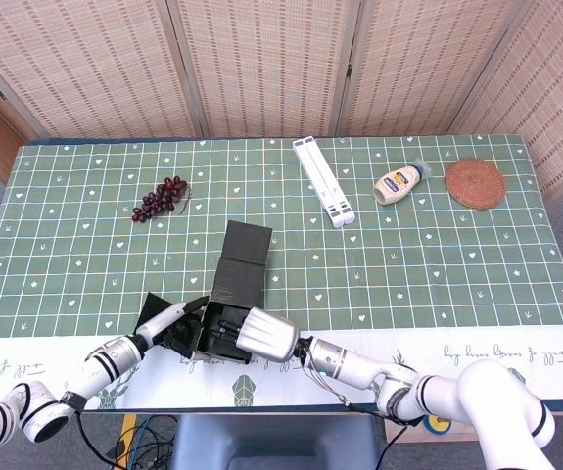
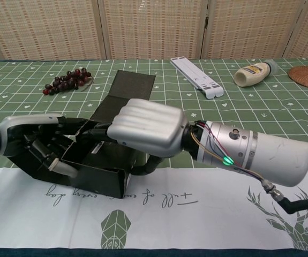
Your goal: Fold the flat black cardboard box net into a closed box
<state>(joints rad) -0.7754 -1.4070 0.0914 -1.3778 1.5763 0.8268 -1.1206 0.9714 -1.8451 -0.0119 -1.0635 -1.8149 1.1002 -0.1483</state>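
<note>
Both hands are on the half-folded black cardboard box [image 2: 97, 163], which sits at the near edge of the bench [image 1: 438, 255], lower left of centre in the head view. Right hand [image 2: 148, 128] lies knuckles-up over the box's open top, fingers reaching left into it and thumb outside the right wall. Left hand [image 2: 38, 144] grips the left side wall, fingers reaching inside. The long lid flap [image 2: 124, 93] stands raised at the back. To fold well, I judge I should keep both walls upright and square before bringing that lid over, pressing creases firmly without crushing the cardboard.
</note>
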